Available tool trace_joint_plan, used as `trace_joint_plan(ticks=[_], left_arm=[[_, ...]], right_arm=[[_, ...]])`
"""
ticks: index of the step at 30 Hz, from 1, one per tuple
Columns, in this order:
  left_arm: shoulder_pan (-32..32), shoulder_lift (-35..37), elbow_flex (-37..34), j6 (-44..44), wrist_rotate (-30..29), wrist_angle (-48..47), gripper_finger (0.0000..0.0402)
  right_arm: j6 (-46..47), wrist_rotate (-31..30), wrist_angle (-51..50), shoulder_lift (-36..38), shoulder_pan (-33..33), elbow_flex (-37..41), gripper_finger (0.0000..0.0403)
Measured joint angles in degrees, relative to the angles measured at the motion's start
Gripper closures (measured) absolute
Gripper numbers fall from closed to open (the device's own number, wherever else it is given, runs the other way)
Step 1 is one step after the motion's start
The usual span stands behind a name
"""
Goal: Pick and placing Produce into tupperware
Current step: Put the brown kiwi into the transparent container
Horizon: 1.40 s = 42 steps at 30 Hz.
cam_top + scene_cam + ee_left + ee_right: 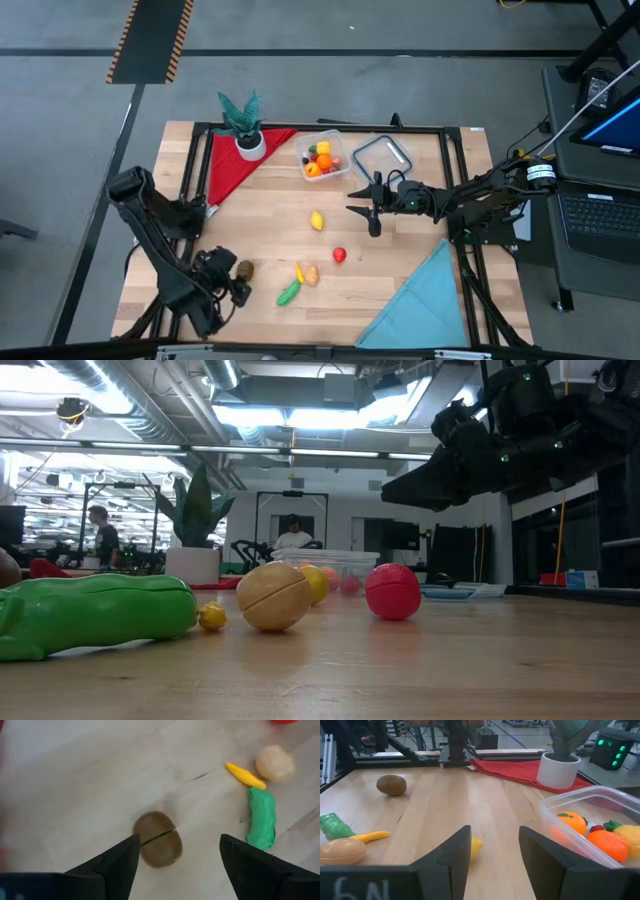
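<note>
The clear tupperware (322, 158) stands at the far middle of the table with several orange, yellow and red produce pieces inside. Loose produce lies on the wood: a yellow piece (317, 221), a red one (339, 255), a tan one (311, 275), a green one (289, 292) and a brown one (244, 268). My left gripper (232, 280) hangs open above the brown piece (157, 846), pointing steeply down, one finger on either side and clear of it. My right gripper (356, 208) hovers open, nearly level, with the yellow piece (476, 847) beyond its fingers.
A clear lid with a dark rim (383, 157) lies right of the tupperware. A potted plant (245, 125) stands on a red cloth (232, 165) at the far left. A teal cloth (420, 300) covers the near right corner. Loose produce lies between the arms.
</note>
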<state>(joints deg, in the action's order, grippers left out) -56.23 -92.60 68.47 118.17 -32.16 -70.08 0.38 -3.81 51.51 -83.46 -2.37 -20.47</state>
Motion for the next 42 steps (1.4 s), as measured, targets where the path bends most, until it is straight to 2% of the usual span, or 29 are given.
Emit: trace_joint_plan(ticks=[6, 11, 14, 18, 29, 42], left_arm=[[0.09, -1.57, 3.03, 4.99, 0.43, 0.24, 0.0137], [0.13, -1.63, 3.19, 8.80, 5.30, -0.18, 0.0137], [0.24, -2.00, 3.21, 9.04, 6.31, -0.41, 0.0137], [0.24, -1.96, 3.23, 7.49, 6.36, -0.47, 0.0137], [-0.02, -1.96, 3.23, -5.98, 6.34, 5.09, 0.0137], [0.73, -1.96, 3.23, -4.79, 6.20, 6.54, 0.0137]], right_arm=[[-0.67, 0.00, 0.02, 0.00, 0.00, 0.00, 0.0234], [-0.79, 0.00, 0.02, 0.00, -0.01, 0.00, 0.0234], [-0.85, 0.00, 0.01, 0.00, -0.03, 0.00, 0.0234], [-0.85, 0.00, 0.01, 0.00, -0.03, 0.00, 0.0234], [-0.83, 0.00, 0.02, 0.00, -0.03, 0.00, 0.0234], [-0.70, 0.00, 0.02, 0.00, -0.03, 0.00, 0.0234]])
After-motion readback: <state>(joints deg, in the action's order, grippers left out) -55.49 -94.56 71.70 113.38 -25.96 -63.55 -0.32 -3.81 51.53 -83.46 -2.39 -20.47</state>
